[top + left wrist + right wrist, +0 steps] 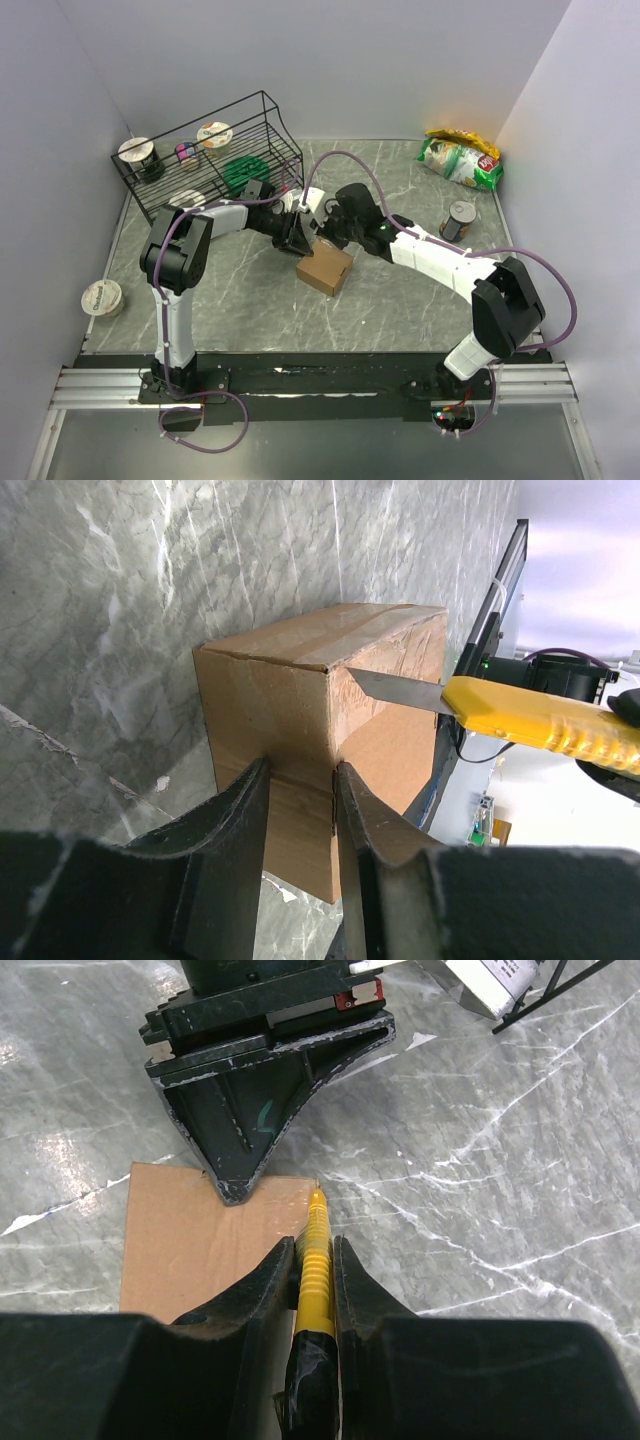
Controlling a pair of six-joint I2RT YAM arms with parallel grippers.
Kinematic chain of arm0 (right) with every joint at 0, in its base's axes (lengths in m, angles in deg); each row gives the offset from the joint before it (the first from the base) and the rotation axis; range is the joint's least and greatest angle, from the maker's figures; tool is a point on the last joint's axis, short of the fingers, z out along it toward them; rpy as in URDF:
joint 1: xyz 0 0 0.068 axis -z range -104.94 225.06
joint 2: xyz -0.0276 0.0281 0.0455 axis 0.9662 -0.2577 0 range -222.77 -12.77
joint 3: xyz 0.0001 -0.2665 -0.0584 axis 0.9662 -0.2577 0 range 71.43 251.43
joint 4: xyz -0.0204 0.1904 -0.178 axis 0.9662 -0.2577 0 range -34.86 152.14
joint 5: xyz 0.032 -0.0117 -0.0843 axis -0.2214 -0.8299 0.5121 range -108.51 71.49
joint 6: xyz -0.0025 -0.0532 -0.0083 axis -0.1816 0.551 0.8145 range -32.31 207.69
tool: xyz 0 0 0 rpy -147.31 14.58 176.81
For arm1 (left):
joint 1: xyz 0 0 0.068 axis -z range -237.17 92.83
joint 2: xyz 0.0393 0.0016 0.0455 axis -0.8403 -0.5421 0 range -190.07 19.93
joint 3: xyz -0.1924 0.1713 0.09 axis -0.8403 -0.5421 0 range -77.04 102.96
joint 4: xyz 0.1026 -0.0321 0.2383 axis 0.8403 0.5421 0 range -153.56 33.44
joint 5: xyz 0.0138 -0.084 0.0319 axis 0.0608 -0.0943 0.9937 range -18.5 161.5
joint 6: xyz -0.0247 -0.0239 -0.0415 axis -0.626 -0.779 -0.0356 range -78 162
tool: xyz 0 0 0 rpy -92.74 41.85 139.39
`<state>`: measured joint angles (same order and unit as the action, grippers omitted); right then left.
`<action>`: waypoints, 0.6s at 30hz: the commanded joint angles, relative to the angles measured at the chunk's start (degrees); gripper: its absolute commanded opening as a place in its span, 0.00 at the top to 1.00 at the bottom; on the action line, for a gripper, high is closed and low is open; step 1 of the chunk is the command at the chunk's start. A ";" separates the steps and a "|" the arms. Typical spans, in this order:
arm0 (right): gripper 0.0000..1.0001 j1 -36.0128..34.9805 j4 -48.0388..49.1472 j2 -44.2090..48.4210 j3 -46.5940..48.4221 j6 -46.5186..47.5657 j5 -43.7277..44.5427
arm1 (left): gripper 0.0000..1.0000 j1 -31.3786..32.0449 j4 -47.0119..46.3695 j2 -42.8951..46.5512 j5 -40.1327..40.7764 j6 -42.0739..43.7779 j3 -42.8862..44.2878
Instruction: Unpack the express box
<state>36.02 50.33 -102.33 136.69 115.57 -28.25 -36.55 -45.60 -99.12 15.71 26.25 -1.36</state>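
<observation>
Express box [325, 270]: mid-worktop [400, 300], shut | left fingers [230, 830]: narrowly parted astride box corner, grip cannot tell | right fingers [265, 1290]: clamped on yellow knife [313, 1260], blade at box edge

Top view: the arms cover the far side of the box [327, 272]. Left wrist view: the knife [530, 718] handle runs off the right edge. The fingers [235, 830] of the left gripper [300, 780] mask the box's near end, leaving any grip unclear. Print on the cups [215, 134] in the rack [283, 128] is too small to read.
</observation>
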 commanded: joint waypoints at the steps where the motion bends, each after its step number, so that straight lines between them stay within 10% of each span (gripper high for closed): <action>1: 1.00 -0.24 -1.98 0.17 0.14 0.77 2.79 | 0.99 1.26 0.41 -3.47 9.47 2.74 -0.53; 18: 1.00 -0.15 -5.94 3.42 -2.50 2.27 2.97 | 0.99 1.26 0.85 -4.09 10.35 2.65 -0.27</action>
<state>35.82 49.26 -101.32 135.86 117.18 -27.59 -36.12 -46.00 -99.31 15.91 26.25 -1.10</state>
